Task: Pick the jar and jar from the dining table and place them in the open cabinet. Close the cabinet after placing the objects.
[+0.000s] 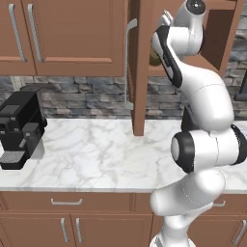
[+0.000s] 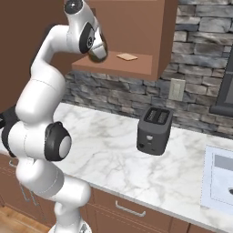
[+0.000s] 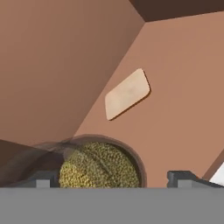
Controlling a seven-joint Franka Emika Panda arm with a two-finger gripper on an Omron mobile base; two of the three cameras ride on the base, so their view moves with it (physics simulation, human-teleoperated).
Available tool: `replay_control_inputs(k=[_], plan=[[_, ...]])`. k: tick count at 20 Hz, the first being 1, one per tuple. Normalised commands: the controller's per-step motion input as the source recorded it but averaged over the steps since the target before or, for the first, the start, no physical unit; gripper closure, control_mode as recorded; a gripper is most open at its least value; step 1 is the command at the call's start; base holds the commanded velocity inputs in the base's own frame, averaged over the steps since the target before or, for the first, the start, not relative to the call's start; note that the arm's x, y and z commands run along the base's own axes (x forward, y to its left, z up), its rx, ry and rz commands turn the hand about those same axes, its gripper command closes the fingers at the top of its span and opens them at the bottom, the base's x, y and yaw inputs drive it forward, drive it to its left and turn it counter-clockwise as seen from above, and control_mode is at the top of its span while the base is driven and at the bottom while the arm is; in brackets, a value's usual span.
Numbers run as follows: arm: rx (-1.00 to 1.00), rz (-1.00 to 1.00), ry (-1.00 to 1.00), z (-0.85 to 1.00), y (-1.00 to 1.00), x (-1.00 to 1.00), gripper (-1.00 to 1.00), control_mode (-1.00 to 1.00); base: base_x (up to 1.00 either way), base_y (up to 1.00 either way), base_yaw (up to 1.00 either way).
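the gripper (image 3: pixel 113 180) stands with its jaws spread wide, one dark fingertip (image 3: pixel 186 178) off to the right and the other at the far left, neither pressing on anything. between them sits the jar (image 3: pixel 99 166) with the olive-green filling, seen from above down its mouth, so its long axis runs straight up and it stands upright on the cabinet floor (image 3: pixel 175 87). the grip looks released: there is a clear gap between the right fingertip and the glass rim. in the left base view the jar (image 1: pixel 154 57) shows as an olive patch just beside the arm's wrist, at the left edge of the cabinet (image 1: pixel 140 67) opening. in the right base view it (image 2: pixel 98 53) sits at the left end of the cabinet's bottom shelf (image 2: pixel 136 66), well back from the front lip.

farther along on that shelf lies a flat tan pad (image 3: pixel 127 93), well apart from the jar.

by my reading, this is the end of placing the first jar. the next move calls for drawing the hand straight back out without brushing the glass, then going for the second jar on the dining table. the door, with its silver bar handle (image 1: pixel 128 62), is open and has yet to be shut.
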Motion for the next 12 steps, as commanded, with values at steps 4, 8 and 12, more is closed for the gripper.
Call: replay_control_inputs(k=[4, 8, 12], plan=[[0.02, -0.01, -0.07, 0.00, 0.15, 0.32, -1.00, -1.00, 0.00, 0.00, 0.00], [0.03, -0.02, -0.09, 0.00, 0.19, 0.40, -1.00, -1.00, 0.00, 0.00, 0.00], [0.05, -0.01, -0.16, 0.00, 0.14, 0.33, -1.00, -1.00, 0.00, 0.00, 0.00]])
